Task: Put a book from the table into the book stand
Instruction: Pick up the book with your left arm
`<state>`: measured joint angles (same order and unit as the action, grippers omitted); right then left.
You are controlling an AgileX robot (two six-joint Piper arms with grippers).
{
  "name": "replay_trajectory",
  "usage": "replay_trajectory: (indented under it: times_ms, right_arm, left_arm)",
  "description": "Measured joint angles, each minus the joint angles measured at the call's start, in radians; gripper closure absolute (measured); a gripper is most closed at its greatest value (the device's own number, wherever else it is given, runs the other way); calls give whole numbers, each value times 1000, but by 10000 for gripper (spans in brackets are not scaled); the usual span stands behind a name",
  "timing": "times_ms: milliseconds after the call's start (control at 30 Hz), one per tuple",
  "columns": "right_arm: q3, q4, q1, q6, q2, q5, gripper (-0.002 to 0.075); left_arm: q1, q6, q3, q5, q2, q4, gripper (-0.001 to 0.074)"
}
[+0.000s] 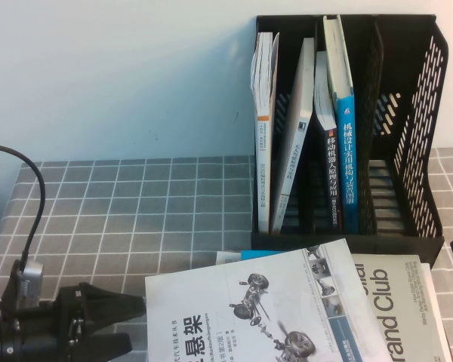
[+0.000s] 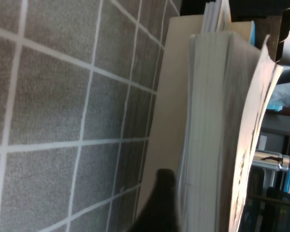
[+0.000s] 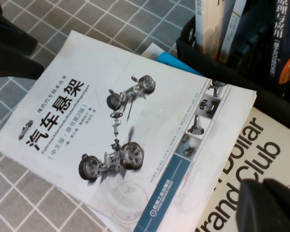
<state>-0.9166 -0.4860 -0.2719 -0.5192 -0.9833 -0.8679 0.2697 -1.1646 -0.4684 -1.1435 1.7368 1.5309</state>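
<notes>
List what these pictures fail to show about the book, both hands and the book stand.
- The book: its lower part is cut off by the high view's bottom edge.
- Left hand, beside the book's left edge: whether it touches the book is unclear; the left wrist view is blurred.
- Right hand, over the Dollar Club book: only a dark blurred tip shows.
- Book stand: the rightmost compartment's floor is partly hidden by its walls.

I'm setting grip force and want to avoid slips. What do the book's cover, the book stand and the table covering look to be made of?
The book: paper with a smooth, probably coated cover; it shows a soft sheen.
Book stand: black, likely rigid plastic, with slotted walls.
Table: grey, matte-looking checked cloth.
The left gripper sits by the book's edge; the right gripper hovers over the books.
</notes>
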Motion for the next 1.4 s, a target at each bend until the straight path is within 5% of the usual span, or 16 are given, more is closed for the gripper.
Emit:
replay_trajectory:
  times_ms: [100, 333, 700, 800, 867, 933, 1000, 1400]
  right_arm:
    - [0, 0, 0, 0, 0, 0, 729]
    - [0, 0, 0, 0, 0, 4, 729]
    - [0, 0, 0, 0, 0, 4, 729]
    - [0, 0, 0, 0, 0, 4, 729]
    - [0, 0, 0, 0, 0, 4, 729]
    - [0, 0, 0, 0, 0, 2, 729]
    - [0, 0, 0, 0, 0, 0, 729]
    - [0, 0, 0, 0, 0, 0, 729]
  left_arm:
    - [0, 0, 0, 0, 0, -2, 71]
    - [-6, -25, 0, 0, 0, 22, 68]
    - [-209, -130, -13, 39, 138, 144, 73]
    - [-225, -181, -19, 19, 175, 175, 139]
    - [-226, -198, -19, 17, 183, 181, 286]
    - [-226, -224, -19, -5, 183, 191, 510]
    - [-226, -246, -21, -34, 183, 193, 611]
    - [-228, -207, -21, 15, 4, 169, 622]
